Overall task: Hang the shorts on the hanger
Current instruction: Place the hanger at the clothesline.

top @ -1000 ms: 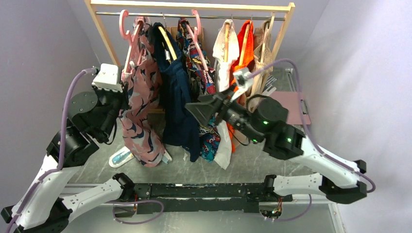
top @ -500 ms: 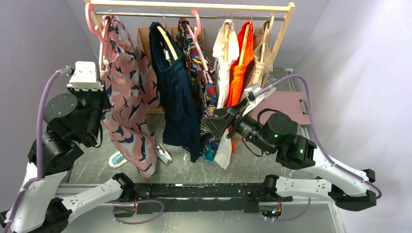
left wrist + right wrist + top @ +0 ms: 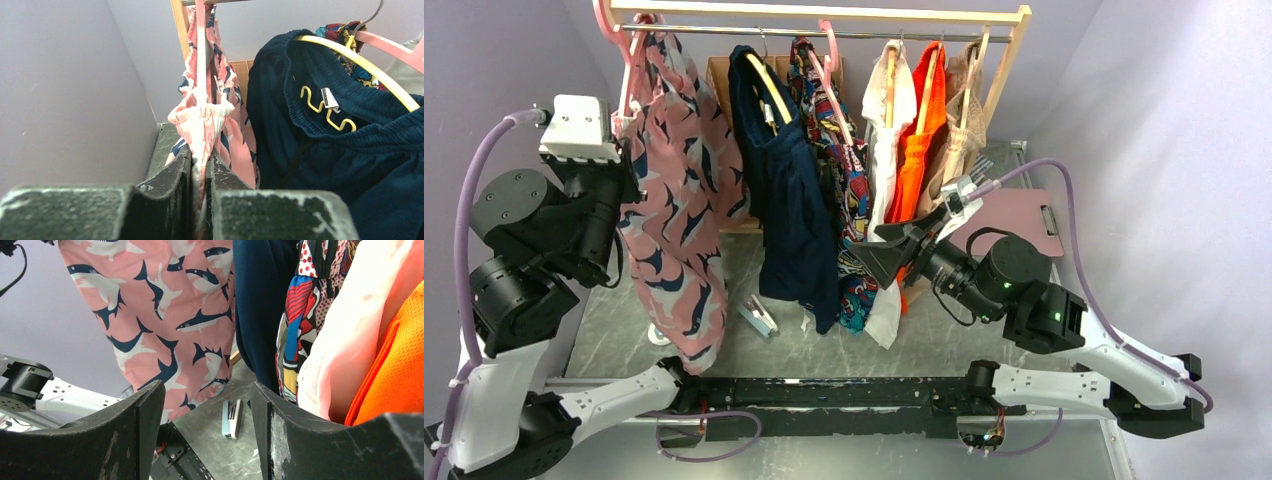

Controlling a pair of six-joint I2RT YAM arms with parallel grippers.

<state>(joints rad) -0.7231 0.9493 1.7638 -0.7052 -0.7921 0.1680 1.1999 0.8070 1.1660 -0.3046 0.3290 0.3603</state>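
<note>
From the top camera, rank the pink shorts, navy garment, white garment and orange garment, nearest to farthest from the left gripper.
1. The shorts, far left of the rail, clamped in the jaws of the left gripper.
2. The navy garment, next along to the right.
3. The white garment, right of centre.
4. The orange garment, just beyond the white one.

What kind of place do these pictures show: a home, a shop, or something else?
Most likely a robotics lab test cell, not a home: a wooden clothes rack stands on a grey table between bare purple walls, with two robot arms bolted at the table's near edge.
</note>
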